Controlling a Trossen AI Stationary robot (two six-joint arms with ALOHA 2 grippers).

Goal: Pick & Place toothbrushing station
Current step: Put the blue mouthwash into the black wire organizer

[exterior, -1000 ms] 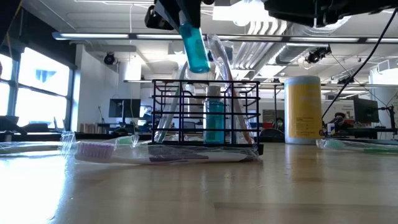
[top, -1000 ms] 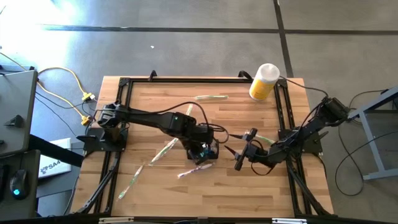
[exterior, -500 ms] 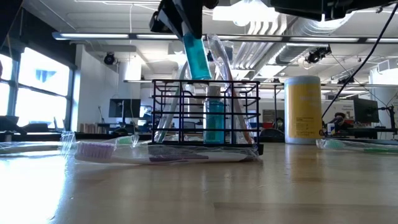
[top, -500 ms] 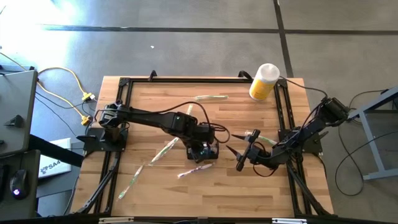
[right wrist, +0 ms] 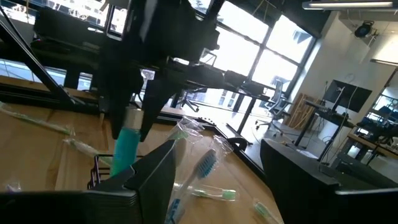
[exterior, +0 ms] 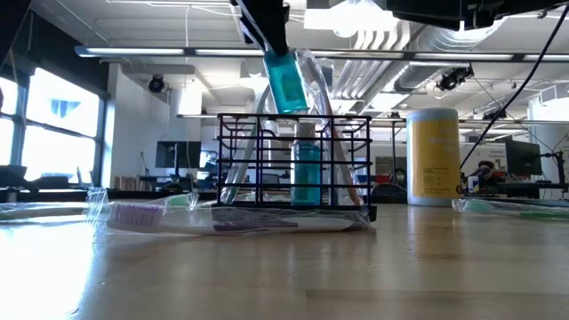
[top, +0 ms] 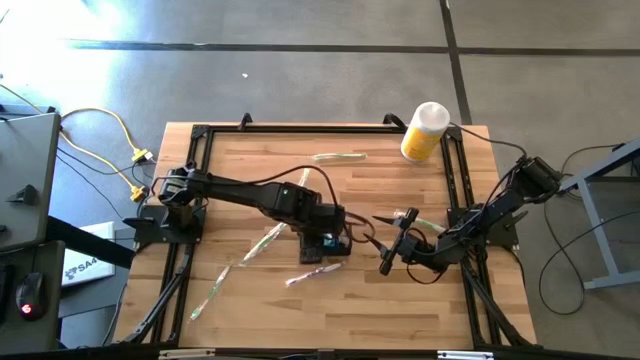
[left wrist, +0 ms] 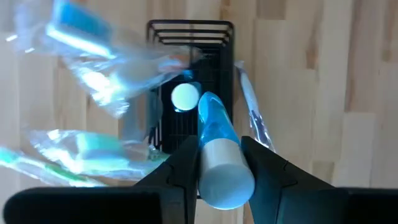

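The toothbrushing station (exterior: 293,162), a black wire box, stands on its base mid-table (top: 333,246). In it stand a blue tube (exterior: 307,171) and clear-wrapped toothbrushes (exterior: 313,82) that lean on its rim. My left gripper (top: 322,232) hovers over it, shut on a second blue tube (exterior: 285,80) with a white cap, whose lower end is about level with the rim. My right gripper (top: 392,250) waits open, lying level, just right of the station, its fingers (right wrist: 152,177) empty. My left gripper pinches the tube's white cap end (left wrist: 225,179) between its two fingers (left wrist: 181,168), coming steeply from above. The blue body (left wrist: 214,127) hangs tilted below the fingers, clear of the table, over the station's open top.
Wrapped toothbrushes lie loose on the wood: in front of the station (exterior: 222,218), left of it (top: 262,243), (top: 210,290), at the back (top: 340,156) and by my right gripper (top: 420,222). A yellow bottle (top: 424,132) stands at the far right corner.
My left gripper has rolled about its own axis while staying over the station. The held tube has turned with it and leans slightly differently, its lower end still at the rim. The right arm has kept still.
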